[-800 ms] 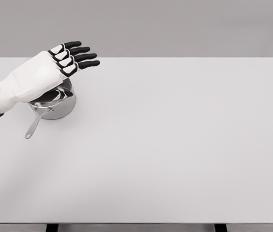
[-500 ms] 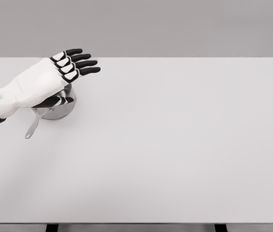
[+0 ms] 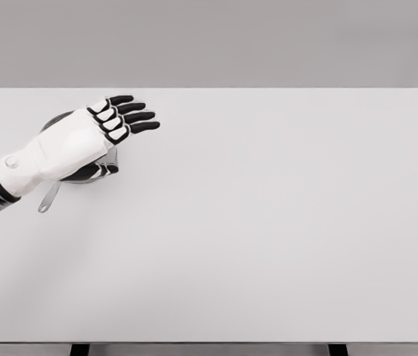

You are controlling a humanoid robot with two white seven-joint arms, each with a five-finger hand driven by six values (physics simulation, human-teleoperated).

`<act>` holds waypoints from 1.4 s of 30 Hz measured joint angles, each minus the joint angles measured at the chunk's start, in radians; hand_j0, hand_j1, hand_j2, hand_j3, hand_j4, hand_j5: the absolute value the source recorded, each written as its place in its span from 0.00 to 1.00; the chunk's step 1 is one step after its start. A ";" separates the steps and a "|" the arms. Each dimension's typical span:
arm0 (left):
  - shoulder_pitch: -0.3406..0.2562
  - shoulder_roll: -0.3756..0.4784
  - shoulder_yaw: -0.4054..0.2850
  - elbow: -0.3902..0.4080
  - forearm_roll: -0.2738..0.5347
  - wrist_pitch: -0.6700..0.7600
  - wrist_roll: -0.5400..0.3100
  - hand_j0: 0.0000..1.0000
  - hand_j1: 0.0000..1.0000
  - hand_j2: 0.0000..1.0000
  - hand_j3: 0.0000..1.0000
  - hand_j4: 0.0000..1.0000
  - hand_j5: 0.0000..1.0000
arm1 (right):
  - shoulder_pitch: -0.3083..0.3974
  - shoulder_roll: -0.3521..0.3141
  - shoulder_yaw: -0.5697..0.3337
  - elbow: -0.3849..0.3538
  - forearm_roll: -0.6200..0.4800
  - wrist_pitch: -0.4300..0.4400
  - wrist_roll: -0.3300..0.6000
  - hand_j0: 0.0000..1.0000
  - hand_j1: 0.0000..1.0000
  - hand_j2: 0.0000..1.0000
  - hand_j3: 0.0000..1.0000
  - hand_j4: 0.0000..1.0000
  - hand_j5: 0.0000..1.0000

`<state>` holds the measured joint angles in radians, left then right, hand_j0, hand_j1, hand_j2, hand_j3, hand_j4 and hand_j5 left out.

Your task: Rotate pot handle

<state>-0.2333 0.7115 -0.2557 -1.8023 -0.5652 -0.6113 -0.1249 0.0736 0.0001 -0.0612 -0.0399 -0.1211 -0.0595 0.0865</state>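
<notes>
A small steel pot (image 3: pixel 110 160) stands at the far left of the white table (image 3: pixel 268 222), mostly hidden under my left hand. Its thin handle (image 3: pixel 48 198) sticks out toward the lower left, and only the end shows below my wrist. My left hand (image 3: pixel 120 119) hovers over the pot with the fingers stretched out to the right, open and holding nothing. The thumb (image 3: pixel 98 171) lies low beside the pot's front wall. I cannot tell whether the hand touches the pot.
The table's far edge (image 3: pixel 209 89) runs just behind the pot and the near edge (image 3: pixel 209 342) lies along the bottom of the view.
My left hand has slid down and to the right, and now covers most of the pot. The pot and its handle have not moved.
</notes>
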 measured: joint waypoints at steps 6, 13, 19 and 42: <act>0.114 -0.005 0.009 0.005 -0.004 0.000 -0.030 1.00 1.00 1.00 1.00 1.00 1.00 | 0.000 0.000 0.000 0.000 0.000 0.000 0.000 1.00 1.00 1.00 1.00 1.00 1.00; 0.108 0.009 0.012 0.011 -0.031 0.000 -0.035 1.00 1.00 1.00 1.00 1.00 1.00 | 0.000 0.000 0.000 0.000 0.000 0.000 0.000 1.00 1.00 1.00 1.00 1.00 1.00; 0.114 0.018 0.014 0.038 -0.078 0.000 -0.037 1.00 1.00 1.00 1.00 1.00 1.00 | 0.000 0.000 0.000 0.000 0.000 0.000 0.000 1.00 1.00 1.00 1.00 1.00 1.00; 0.115 0.116 0.055 0.108 -0.073 0.000 -0.034 1.00 1.00 1.00 1.00 1.00 1.00 | 0.000 0.000 0.000 0.000 0.000 0.000 0.000 1.00 1.00 1.00 1.00 1.00 1.00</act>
<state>-0.1181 0.8270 -0.2005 -1.6940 -0.6386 -0.6116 -0.1586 0.0736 0.0000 -0.0613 -0.0399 -0.1211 -0.0597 0.0864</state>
